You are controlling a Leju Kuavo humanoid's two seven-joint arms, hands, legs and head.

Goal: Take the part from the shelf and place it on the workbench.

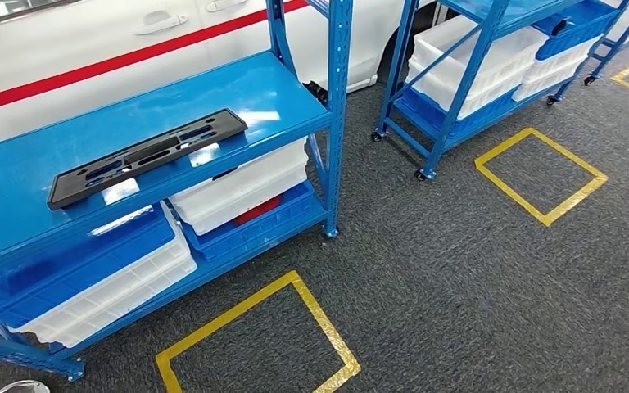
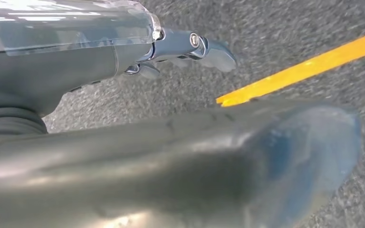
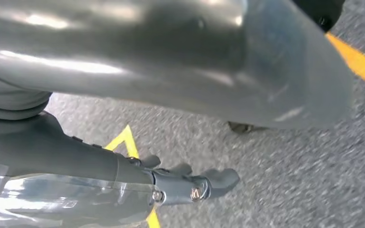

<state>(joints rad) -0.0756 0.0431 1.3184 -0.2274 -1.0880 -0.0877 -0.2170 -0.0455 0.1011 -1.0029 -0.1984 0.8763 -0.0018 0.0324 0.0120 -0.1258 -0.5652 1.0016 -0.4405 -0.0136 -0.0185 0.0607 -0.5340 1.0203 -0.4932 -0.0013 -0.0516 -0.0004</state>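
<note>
A long flat black part with several slots lies on the top deck of the blue shelf, at the left of the head view. My left hand hangs over the grey carpet, holding nothing, its fingers stretched out. My right hand hangs the same way above the carpet, fingers extended and holding nothing. Both hands are far from the part.
White and blue bins fill the shelf's lower level. A second blue wheeled rack with bins stands at the right. Yellow tape squares mark the carpet. A white car with a red stripe stands behind the shelf.
</note>
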